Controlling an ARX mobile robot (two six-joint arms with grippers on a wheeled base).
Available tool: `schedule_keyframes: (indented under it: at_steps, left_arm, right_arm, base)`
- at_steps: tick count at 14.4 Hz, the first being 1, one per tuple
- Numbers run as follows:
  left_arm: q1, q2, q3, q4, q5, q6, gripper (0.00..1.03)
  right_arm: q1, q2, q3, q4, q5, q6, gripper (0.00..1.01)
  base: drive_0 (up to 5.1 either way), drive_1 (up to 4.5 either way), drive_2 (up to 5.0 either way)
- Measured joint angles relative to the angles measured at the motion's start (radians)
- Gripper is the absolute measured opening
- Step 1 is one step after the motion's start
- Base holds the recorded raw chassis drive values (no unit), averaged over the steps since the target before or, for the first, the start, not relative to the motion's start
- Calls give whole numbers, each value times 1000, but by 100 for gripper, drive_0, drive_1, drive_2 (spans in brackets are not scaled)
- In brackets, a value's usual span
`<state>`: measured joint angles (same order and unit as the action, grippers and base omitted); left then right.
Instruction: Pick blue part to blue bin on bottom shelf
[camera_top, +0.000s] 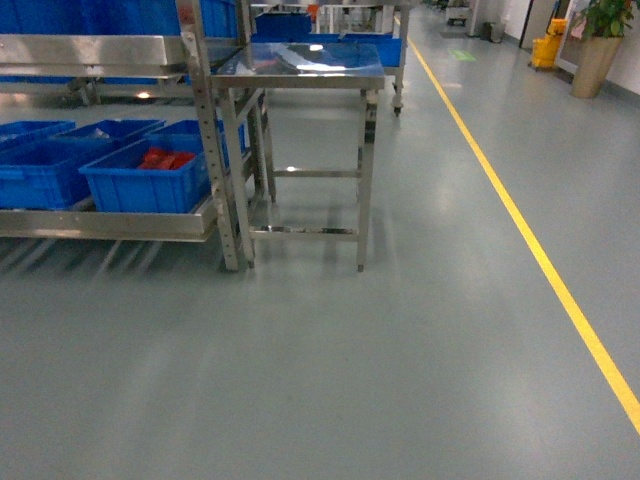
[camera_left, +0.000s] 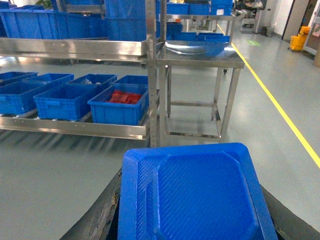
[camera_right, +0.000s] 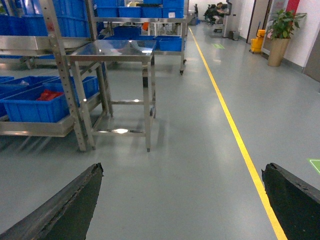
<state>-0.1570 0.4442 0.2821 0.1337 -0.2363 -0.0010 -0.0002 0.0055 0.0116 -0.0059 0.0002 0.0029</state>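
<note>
- No brand or readable writing shows in any view; the rack and table are plain.
- The left gripper (camera_left: 192, 210) shows only in the left wrist view, where its dark fingers (camera_left: 102, 220) flank a blue part (camera_left: 192, 195), a flat moulded piece with a raised rim and chamfered corners that fills the lower middle of that view. The fingers sit clenched against the part's sides, grasping it above the grey floor (camera_left: 60, 170).
- The right gripper (camera_right: 182, 210) shows only in the right wrist view: two dark fingers at the lower corners, spread wide apart, released, with bare floor between them.
- The head view shows neither gripper nor the blue part.
- The bottom shelf (camera_top: 110, 222) is the lowest steel level of the rack, at the left. Blue bins stand in a row along its front edge.
- The blue bin (camera_top: 150, 175) nearest the rack's right corner post holds red pieces (camera_top: 165, 158); the left wrist view shows the same bin.
- Each view shows a further bin with pale contents (camera_left: 90, 80) behind, too small to identify.
- A steel table (camera_top: 300, 62) stands just beside the rack's right end.
- A yellow floor line (camera_top: 540, 260) runs along the aisle.
- The right wrist view shows most clearly a potted plant (camera_right: 281, 30) and a yellow mop bucket (camera_right: 257, 42) by the far wall.
</note>
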Motion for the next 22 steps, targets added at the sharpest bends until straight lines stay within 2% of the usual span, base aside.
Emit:
schedule_keyframes:
  at_steps: [22]
  left_arm:
    - [1,0,0,1,1,0,44]
  right_arm:
    - [0,0,0,0,0,0,98]
  base:
    - [2,405,-401]
